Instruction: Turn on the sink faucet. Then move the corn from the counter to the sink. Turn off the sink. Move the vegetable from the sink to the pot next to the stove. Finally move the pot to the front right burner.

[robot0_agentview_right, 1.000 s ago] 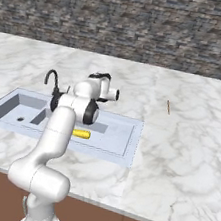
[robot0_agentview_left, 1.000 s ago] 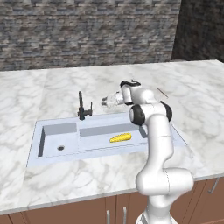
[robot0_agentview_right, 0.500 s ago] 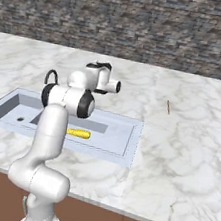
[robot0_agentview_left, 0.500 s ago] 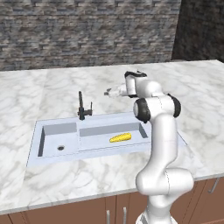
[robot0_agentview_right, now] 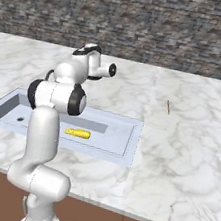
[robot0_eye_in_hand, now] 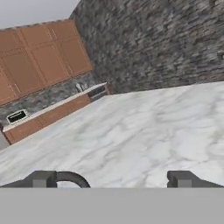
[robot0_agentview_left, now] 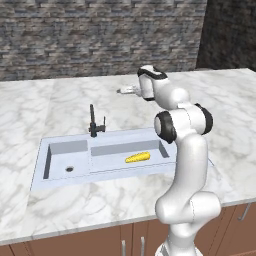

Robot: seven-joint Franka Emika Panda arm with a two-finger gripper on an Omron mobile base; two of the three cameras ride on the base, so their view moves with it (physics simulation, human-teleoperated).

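The yellow corn (robot0_agentview_left: pixel 137 158) (robot0_agentview_right: pixel 77 133) lies in the wide basin of the pale blue-grey sink (robot0_agentview_left: pixel 60 150) (robot0_agentview_right: pixel 124 135), set into the white marble counter (robot0_agentview_left: pixel 60 100) (robot0_agentview_right: pixel 188 145). The black sink faucet (robot0_agentview_left: pixel 93 122) stands upright behind the divider between the basins; in the right base view my arm hides most of it. My gripper (robot0_agentview_left: pixel 124 91) (robot0_agentview_right: pixel 110 71) (robot0_eye_in_hand: pixel 112 179) hangs open and empty high over the counter, behind and to the right of the faucet, pointing left along the counter. The pot and the stove are out of view.
A dark stone wall (robot0_agentview_left: pixel 100 35) runs behind the counter. A thin brown stick (robot0_agentview_right: pixel 168 107) lies on the counter to the right of the sink. In the hand view, wooden cabinets (robot0_eye_in_hand: pixel 39 61) stand far off at the left.
My hand has risen and drawn back from beside the faucet to a spot higher over the counter. The corn has not moved and the jaws have stayed open.
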